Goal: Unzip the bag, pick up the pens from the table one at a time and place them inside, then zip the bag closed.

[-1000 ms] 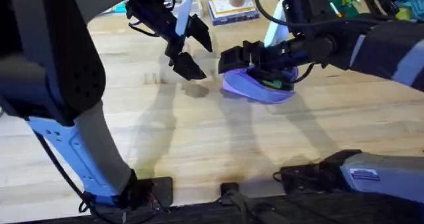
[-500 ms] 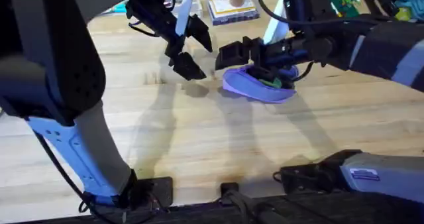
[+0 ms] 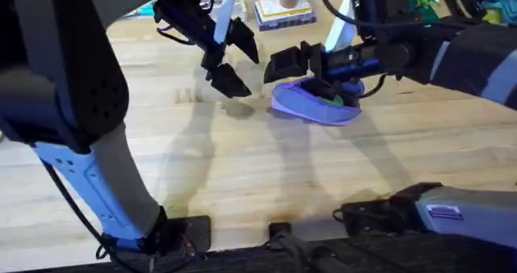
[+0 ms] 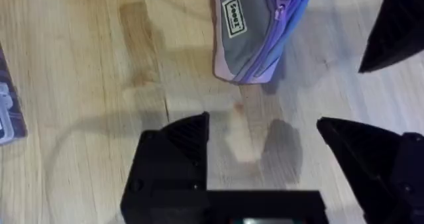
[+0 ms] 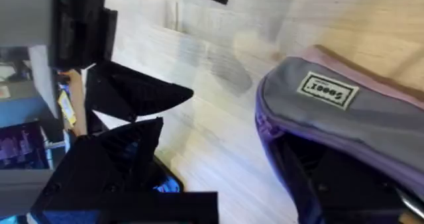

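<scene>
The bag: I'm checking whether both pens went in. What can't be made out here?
- Overhead: the right gripper and arm cover much of the bag; only something green shows in its mouth.
- Right wrist: the bag's open interior is dark and cut off by the edge, so no pens can be counted.
- Left wrist: just one end of the bag shows beyond the open left gripper; the rest is cut off.

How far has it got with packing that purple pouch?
The bag is already unzipped: its mouth gapes, with something green inside, though I cannot tell if that is a pen. Right now the right gripper hovers over it and the left gripper hangs open beside its end, holding nothing. Zipping it closed is not yet done.
</scene>
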{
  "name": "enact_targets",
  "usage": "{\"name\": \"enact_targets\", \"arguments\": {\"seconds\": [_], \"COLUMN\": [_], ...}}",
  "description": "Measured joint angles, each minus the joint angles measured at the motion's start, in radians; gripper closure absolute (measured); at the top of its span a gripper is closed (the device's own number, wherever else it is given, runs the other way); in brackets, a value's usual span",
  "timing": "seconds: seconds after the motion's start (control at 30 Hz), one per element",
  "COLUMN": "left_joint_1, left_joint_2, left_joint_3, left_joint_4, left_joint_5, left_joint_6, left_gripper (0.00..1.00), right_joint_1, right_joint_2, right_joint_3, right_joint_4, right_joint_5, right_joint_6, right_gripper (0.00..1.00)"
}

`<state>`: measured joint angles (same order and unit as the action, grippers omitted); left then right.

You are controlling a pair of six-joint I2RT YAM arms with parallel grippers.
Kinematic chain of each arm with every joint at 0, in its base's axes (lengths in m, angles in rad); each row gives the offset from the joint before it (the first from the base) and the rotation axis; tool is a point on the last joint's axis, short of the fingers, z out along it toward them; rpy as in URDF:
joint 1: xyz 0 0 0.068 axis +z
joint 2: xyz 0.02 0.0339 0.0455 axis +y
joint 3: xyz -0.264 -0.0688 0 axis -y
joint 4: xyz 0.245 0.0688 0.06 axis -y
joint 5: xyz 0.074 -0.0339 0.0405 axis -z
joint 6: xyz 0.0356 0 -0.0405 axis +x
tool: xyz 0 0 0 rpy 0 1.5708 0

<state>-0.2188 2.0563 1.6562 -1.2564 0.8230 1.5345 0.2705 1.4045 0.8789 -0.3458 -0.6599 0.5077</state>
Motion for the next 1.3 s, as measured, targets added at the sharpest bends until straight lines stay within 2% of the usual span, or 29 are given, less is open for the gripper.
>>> {"name": "enact_targets", "arguments": {"seconds": [0.27, 1.3], "left_joint_1": [0.000, 0.000], "left_joint_2": [0.000, 0.000], "left_joint_3": [0.000, 0.000], "left_joint_4": [0.000, 0.000], "left_joint_5": [0.000, 0.000], "left_joint_6": [0.000, 0.000], "left_gripper": [0.008, 0.008], "right_joint_1": [-0.058, -0.064], "right_joint_2": [-0.056, -0.149], "right_joint_3": [-0.006, -0.020], "right_joint_4": [-0.006, -0.018], "right_joint_5": [-0.076, -0.088], "right_joint_6": [-0.006, -0.034], "right_gripper": [0.004, 0.005]}}
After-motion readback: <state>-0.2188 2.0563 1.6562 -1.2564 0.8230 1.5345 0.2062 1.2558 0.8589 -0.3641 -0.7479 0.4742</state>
